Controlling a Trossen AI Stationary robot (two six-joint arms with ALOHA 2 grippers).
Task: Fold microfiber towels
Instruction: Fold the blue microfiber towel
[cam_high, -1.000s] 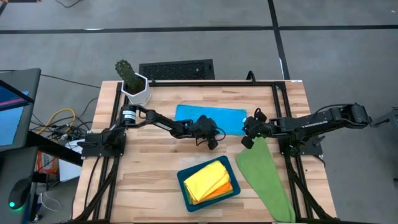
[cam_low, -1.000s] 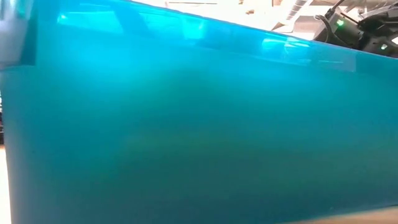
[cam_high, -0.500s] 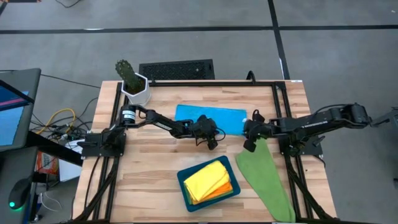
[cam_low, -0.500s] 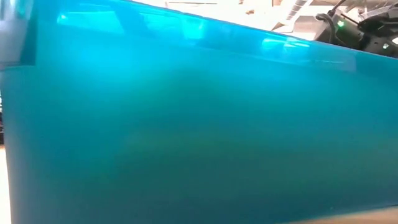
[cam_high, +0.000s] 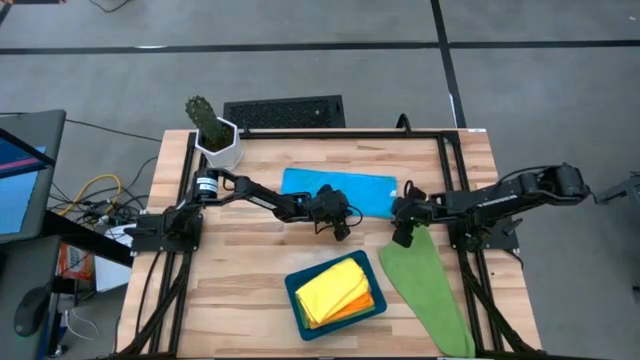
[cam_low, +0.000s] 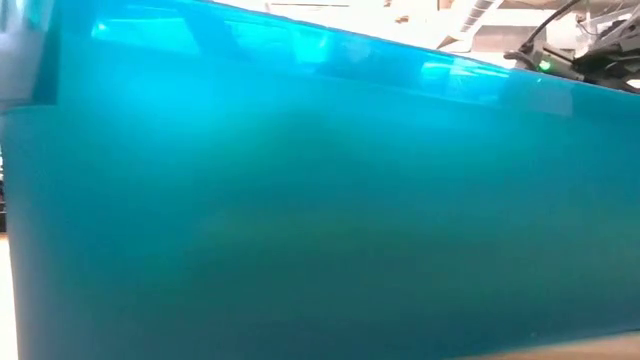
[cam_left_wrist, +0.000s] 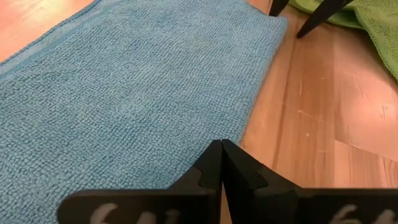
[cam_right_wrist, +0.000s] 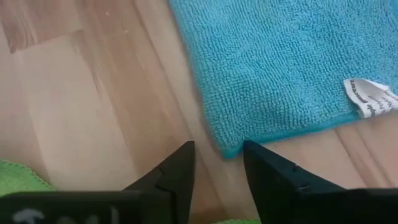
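The folded sky-blue towel (cam_high: 338, 190) lies flat at the far middle of the worktop (cam_high: 250, 270), the left end effector (cam_high: 340, 224) clenched empty at its near edge and the right end effector (cam_right_wrist: 217, 163) released, fingers apart, at its right corner beside the green towel (cam_high: 425, 280).

right gripper (cam_high: 402, 238) opened wider, moved lower at blue towel (cam_high: 338, 187) corner

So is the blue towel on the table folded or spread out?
Folded, it seems: the blue towel lies flat as a narrow strip in the high view, its label showing at one corner. How many layers, I cannot tell.
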